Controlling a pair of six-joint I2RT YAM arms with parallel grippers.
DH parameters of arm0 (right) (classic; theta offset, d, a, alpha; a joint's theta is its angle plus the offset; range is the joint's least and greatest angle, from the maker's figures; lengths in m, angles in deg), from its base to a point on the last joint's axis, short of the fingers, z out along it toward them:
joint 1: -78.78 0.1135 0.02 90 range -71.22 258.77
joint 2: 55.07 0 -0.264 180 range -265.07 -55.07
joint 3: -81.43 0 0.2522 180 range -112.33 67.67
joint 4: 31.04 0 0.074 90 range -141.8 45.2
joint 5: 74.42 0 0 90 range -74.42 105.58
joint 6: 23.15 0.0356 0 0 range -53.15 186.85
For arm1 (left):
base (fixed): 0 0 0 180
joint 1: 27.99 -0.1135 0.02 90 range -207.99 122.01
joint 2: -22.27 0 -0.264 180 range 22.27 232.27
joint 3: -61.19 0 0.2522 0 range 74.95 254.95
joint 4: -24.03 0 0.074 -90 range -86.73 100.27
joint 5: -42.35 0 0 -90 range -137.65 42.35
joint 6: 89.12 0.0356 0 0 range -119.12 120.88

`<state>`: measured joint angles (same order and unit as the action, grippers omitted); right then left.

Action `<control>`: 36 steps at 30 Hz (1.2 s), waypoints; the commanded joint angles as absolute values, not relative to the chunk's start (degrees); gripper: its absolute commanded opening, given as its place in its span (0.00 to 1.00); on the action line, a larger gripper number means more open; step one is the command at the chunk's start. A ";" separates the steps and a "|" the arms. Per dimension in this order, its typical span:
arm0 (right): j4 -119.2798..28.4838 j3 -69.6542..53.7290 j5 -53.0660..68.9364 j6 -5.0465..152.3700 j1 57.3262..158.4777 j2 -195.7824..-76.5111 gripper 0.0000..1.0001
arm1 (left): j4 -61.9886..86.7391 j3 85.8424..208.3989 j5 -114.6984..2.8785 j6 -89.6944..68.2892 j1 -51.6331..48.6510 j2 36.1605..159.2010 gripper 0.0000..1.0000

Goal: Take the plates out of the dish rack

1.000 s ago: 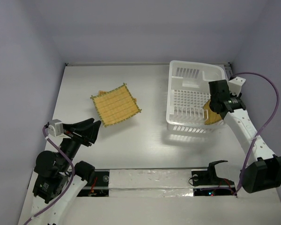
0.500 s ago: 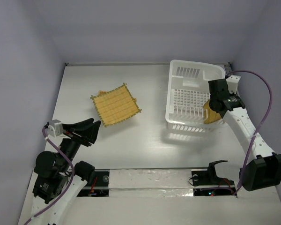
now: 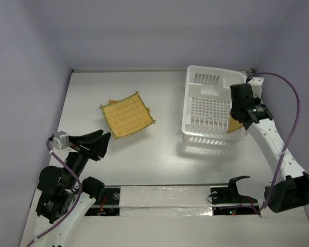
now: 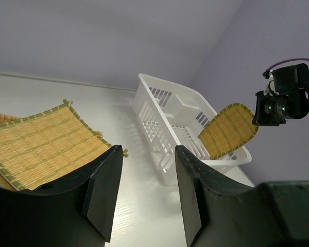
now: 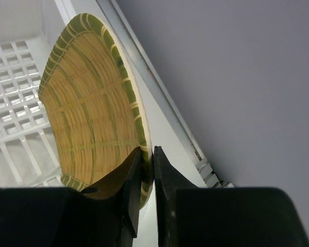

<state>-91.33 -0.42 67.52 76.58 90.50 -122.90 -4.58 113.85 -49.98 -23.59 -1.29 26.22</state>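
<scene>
At the right end of the dish rack (image 3: 187,103), the right jaws pinch a rounded plate (image 5: 92,103) by its edge (left jaws spread, empty); this thin hold may let it pivot into the rim.

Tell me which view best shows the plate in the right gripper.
Right wrist: the plate shows close up, its rim pinched by the right gripper. Left wrist shows it whole but distant, at the dish rack. Top external shows only a sliver.
</scene>
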 commanded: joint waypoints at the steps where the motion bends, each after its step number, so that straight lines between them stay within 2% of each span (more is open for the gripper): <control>1: -89.53 -5.44 75.68 75.02 91.96 -121.33 0.00 | -1.94 113.62 -49.76 -23.12 -0.74 26.32 0.42; 10: -95.86 -19.33 78.69 78.88 96.78 -119.32 0.00 | -1.86 113.62 -49.93 -23.20 -0.74 26.84 0.42; 16: -95.26 -24.70 66.75 84.68 99.52 -117.21 0.00 | -2.03 113.62 -49.58 -23.29 -0.74 27.46 0.42; 22: -79.99 -16.55 43.47 95.57 105.49 -116.68 0.00 | -2.30 113.71 -48.53 -23.56 -0.74 28.51 0.42; 23: -72.65 -12.35 36.82 97.15 106.02 -116.94 0.00 | -2.47 113.71 -48.27 -23.64 -0.74 28.60 0.42; 26: -59.19 -6.70 27.56 102.52 109.00 -120.17 0.00 | -2.82 113.80 -46.00 -23.91 -0.74 28.51 0.42; 36: -30.93 -2.99 14.10 116.05 114.37 -135.82 0.00 | -3.53 113.89 -43.96 -24.61 -1.27 30.97 0.42</control>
